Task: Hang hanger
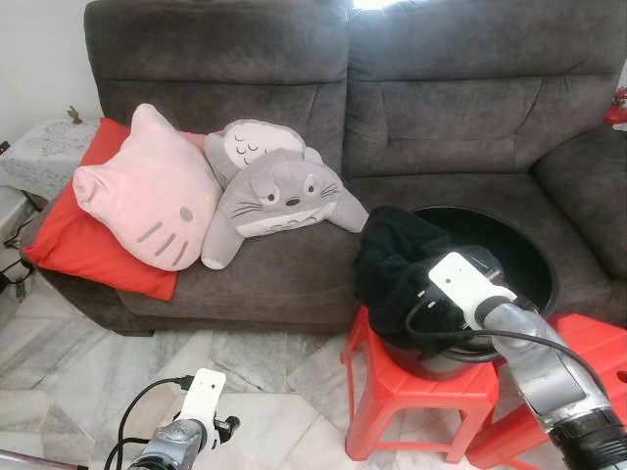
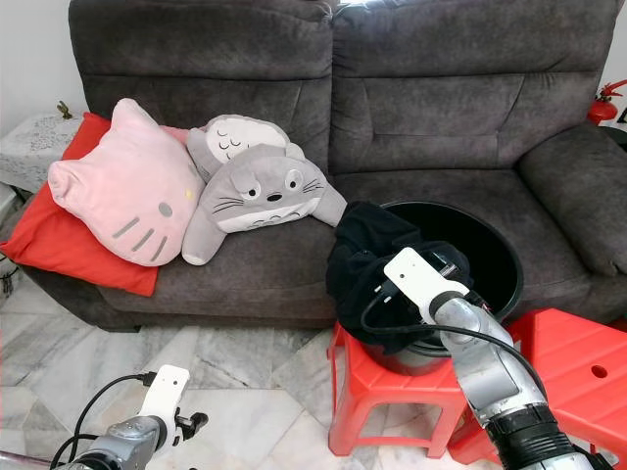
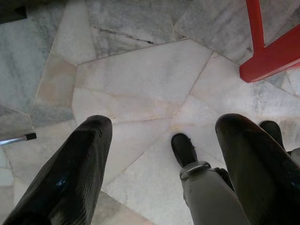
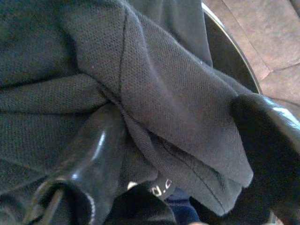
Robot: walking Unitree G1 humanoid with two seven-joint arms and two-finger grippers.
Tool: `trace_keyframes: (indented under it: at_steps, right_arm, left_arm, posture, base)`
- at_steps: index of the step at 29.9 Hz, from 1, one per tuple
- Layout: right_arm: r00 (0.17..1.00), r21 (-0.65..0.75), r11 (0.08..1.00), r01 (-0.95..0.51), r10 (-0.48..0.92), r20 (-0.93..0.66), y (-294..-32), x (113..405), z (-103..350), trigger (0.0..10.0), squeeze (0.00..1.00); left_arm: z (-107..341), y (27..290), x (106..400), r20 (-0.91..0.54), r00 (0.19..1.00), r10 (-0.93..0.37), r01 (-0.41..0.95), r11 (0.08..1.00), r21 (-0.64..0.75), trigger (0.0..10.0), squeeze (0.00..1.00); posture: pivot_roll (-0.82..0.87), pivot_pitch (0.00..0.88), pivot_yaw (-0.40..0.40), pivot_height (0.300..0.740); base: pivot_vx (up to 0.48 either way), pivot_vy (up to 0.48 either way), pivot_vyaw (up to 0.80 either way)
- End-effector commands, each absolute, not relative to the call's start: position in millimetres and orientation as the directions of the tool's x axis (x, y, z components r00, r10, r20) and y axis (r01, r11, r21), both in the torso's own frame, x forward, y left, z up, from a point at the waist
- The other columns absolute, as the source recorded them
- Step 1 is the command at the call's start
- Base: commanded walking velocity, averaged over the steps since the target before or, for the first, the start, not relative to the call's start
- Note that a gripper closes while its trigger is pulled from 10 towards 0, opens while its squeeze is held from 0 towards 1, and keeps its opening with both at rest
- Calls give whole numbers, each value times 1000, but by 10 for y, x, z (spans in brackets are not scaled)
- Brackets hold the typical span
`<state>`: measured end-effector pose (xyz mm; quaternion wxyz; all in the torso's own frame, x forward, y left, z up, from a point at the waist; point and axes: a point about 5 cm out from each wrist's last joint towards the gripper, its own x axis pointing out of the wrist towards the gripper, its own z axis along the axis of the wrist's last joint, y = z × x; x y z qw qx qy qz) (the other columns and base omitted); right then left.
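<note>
A black garment [image 1: 392, 259] hangs over the near left rim of a black basin [image 1: 534, 257], which stands on a red stool [image 1: 411, 382]. My right gripper [image 4: 183, 136] is down in the garment. It is open, its two black fingers [image 4: 93, 154] spread wide with a fold of the knit cloth between them; in the left eye view the wrist [image 1: 468, 289] covers them. My left gripper [image 3: 159, 140] hangs low over the marble floor [image 3: 140, 79], open with nothing between its fingers. I see no hanger.
Behind the basin runs a grey sofa [image 1: 441, 127] with a pink cat cushion [image 1: 147, 191], a grey plush [image 1: 279, 196] and a red cushion [image 1: 78, 245]. A second red stool [image 1: 598, 343] stands at the right. A lace-covered side table [image 1: 39, 147] is far left.
</note>
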<state>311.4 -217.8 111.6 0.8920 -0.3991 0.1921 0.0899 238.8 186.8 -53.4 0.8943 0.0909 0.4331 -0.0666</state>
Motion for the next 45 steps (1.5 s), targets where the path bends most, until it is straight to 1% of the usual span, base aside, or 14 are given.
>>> trace_keyframes:
  at_steps: [1,15,23,30,33,35,39,41,45]
  right_arm:
    - [915,-683,659,-314,17,-404,-2141,3138,1131,0,0]
    - [926,-692,653,-307,35,-377,-2108,3165,1163,0,0]
    - [942,-704,655,-274,36,-333,-2103,3208,1259,0,0]
    - [969,-726,653,-217,53,-242,-2080,3279,1465,0,0]
    - [984,-734,659,-166,57,-171,-2078,3332,1648,0,0]
    - [990,-731,669,-134,50,-135,-2095,3356,1755,0,0]
    - [991,-753,648,-115,25,-130,-2176,3377,1796,0,0]
    - [991,-795,601,-81,-34,-127,-2348,3423,1837,0,0]
    - [990,-810,585,-52,-76,-118,-2454,3453,1888,0,0]
  left_arm:
    - [-534,1904,2384,-796,605,-28,209,970,125,10000,0]
    - [-533,1900,2386,-796,605,-30,214,969,126,10000,0]
    - [-531,1897,2389,-795,605,-31,217,968,127,10000,0]
    - [-530,1895,2392,-795,606,-32,220,967,129,10000,0]
    - [-528,1892,2394,-794,607,-32,221,967,130,10000,0]
    - [-528,1891,2394,-794,607,-32,221,967,130,10000,0]
    - [-528,1891,2394,-794,607,-33,222,967,129,10000,0]
    - [-529,1887,2395,-795,606,-34,223,966,129,10000,0]
    - [-528,1886,2395,-795,606,-34,224,966,129,10000,0]
  posture:
    - [-150,0,47,740]
    - [-150,0,48,740]
    - [-148,0,48,740]
    - [-149,0,48,740]
    - [-149,0,48,740]
    - [-149,0,48,740]
    - [-149,0,48,740]
    - [-152,0,48,740]
    - [-152,0,48,740]
  base:
    - [0,0,0]
    - [0,0,0]
    - [0,0,0]
    - [0,0,0]
    - [0,0,0]
    - [0,0,0]
    - [0,0,0]
    - [0,0,0]
    - [0,0,0]
